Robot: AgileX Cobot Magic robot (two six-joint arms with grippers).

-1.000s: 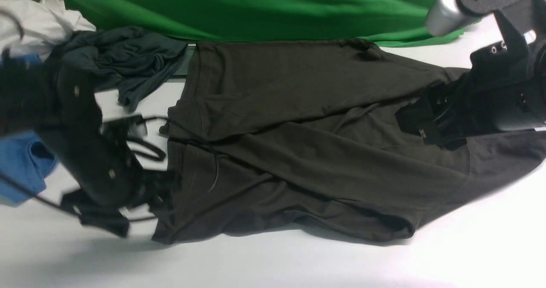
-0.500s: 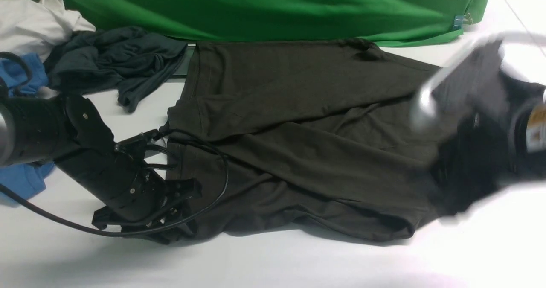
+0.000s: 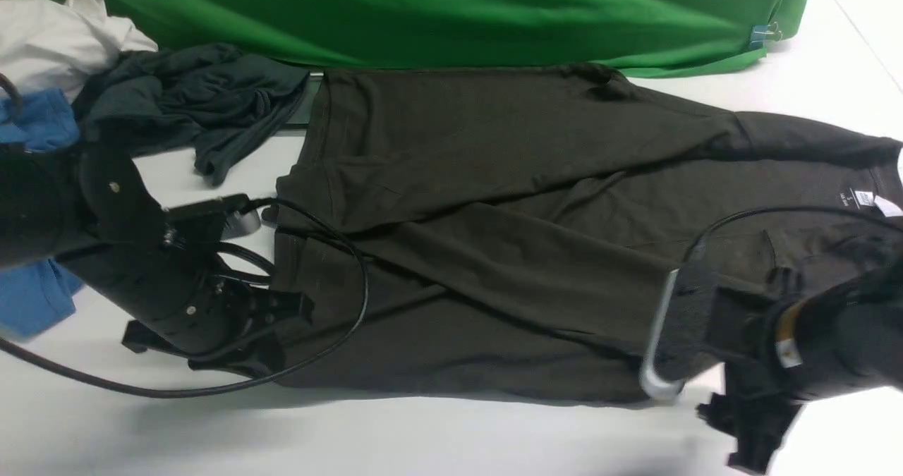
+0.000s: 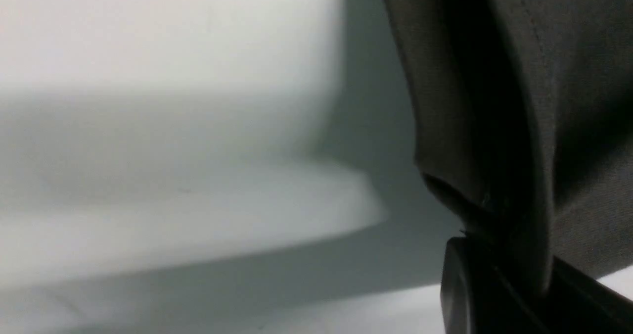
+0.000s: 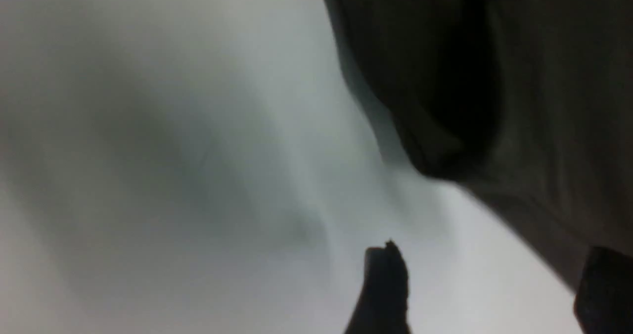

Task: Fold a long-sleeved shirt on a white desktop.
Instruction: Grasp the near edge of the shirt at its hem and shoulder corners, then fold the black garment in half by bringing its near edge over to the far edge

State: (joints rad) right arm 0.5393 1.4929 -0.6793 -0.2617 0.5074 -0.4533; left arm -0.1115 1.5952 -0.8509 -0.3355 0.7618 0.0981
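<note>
Far left: a heap of spare clothes, namely a white cloth (image 3: 63,35), a blue shirt (image 3: 32,300) and a teal-grey garment (image 3: 190,99). The last lies near the far hem corner of the work piece.

Left arm (image 3: 141,278): left jaws clenched on the near hem corner of the long-sleeved shirt (image 3: 494,201). The wrist view shows the hem drawn down into the black finger.

Centre: the shirt lies spread across the white worktop (image 3: 451,441), hem to the left and neck to the right, in front of the green backdrop (image 3: 423,10). One sleeve is folded slantwise over the body. The near edge looks fairly straight.

Right: the white neck label (image 3: 864,197) shows at the collar.

Right arm (image 3: 832,349): right jaws released and spread wide, low at the shirt's near right edge. One fingertip (image 5: 385,284) sits over bare worktop and the other at the cloth's rim. Nothing is gripped.

Handling, my guess:
- The knit is thin, light and limp. It will stretch, sag between holds and slide easily on the smooth top.
- Best holds are the stitched hem corners and the shoulder seam, pinching all layers together.
- Lifting evenly should keep the folded sleeve from slipping out.
</note>
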